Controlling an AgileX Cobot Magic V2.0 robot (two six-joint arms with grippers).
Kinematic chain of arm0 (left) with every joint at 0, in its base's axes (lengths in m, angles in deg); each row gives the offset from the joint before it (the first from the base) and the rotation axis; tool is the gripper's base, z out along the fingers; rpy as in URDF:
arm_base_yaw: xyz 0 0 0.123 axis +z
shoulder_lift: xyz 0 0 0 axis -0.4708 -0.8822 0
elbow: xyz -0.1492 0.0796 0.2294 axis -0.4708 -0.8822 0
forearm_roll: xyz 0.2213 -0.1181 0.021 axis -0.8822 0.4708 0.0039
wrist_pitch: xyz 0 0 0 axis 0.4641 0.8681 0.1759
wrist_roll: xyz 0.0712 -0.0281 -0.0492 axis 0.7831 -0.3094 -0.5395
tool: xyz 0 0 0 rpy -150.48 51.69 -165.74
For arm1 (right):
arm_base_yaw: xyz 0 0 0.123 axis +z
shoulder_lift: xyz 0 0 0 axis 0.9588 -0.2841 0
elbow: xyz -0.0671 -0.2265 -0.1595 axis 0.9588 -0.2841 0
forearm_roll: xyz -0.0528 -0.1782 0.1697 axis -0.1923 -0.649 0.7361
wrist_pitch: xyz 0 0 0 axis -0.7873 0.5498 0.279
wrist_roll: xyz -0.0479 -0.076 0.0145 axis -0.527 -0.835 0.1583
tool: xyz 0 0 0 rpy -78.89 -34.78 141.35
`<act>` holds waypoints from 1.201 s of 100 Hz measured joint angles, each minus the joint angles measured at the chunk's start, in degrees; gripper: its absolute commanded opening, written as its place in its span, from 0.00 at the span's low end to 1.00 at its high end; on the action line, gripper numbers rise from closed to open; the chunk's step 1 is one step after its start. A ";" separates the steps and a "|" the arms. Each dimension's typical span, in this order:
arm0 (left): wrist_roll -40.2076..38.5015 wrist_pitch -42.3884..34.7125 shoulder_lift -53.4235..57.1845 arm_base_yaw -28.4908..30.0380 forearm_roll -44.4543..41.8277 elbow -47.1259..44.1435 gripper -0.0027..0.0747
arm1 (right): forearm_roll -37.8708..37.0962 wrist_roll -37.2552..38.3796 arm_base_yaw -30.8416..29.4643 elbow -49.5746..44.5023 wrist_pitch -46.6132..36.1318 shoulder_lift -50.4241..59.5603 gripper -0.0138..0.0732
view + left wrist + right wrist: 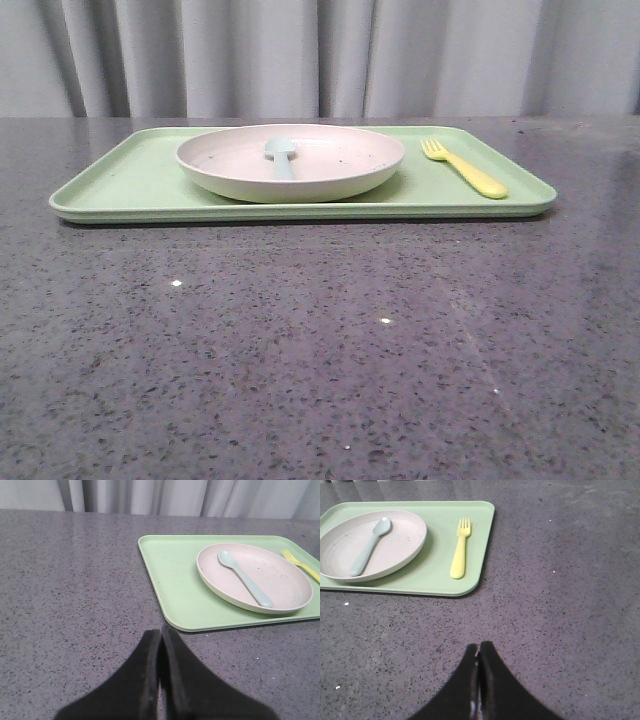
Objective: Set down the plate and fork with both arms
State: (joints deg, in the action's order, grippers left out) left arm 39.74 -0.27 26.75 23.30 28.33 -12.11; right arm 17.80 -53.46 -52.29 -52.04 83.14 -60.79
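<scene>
Front view: the round pale pinkish-cream plate (290,160) sits centre frame on the rectangular light green tray (130,185), a pale blue spoon (281,156) in it; the small yellow plastic fork (463,167) lies right of it, tines toward the curtain. No arm shows.
Left wrist view: left gripper (161,680), fingers pressed together, empty, at bottom centre; plate at upper right, well apart.
Right wrist view: right gripper (479,680), fingers together, empty, at bottom centre; fork in the upper middle, long axis nearly vertical in frame, handle end nearer.
Judgement: left arm suits the plate, right arm the fork.
</scene>
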 measured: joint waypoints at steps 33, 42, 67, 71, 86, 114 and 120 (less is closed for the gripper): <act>0.00 -0.43 0.96 0.55 -1.21 -0.96 0.01 | 0.00 0.00 0.00 0.00 0.00 0.00 0.08; 0.00 -2.65 3.16 1.84 -2.58 -3.03 0.01 | -0.09 0.00 0.00 0.00 0.00 0.00 0.08; 0.00 -17.79 9.72 4.87 -6.71 -13.00 0.01 | -0.09 0.00 0.00 0.00 0.00 0.00 0.08; 0.00 -20.04 10.99 4.97 -7.48 -14.67 0.01 | -0.09 0.00 0.00 0.00 0.00 0.00 0.08; 0.00 -24.26 15.19 5.10 -9.85 -19.94 0.01 | -0.09 0.00 0.00 0.00 0.09 0.00 0.08; -1.55 -27.40 19.26 5.10 -12.11 -28.49 0.01 | -0.09 0.00 0.00 0.00 0.09 0.00 0.08; -1.55 -27.84 19.26 5.10 -11.98 -28.49 0.01 | -0.09 0.00 0.00 0.00 0.23 0.00 0.08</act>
State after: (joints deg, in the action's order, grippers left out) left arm 38.19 -28.11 46.01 28.40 16.35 -40.60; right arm 17.71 -53.46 -52.29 -52.04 83.37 -60.79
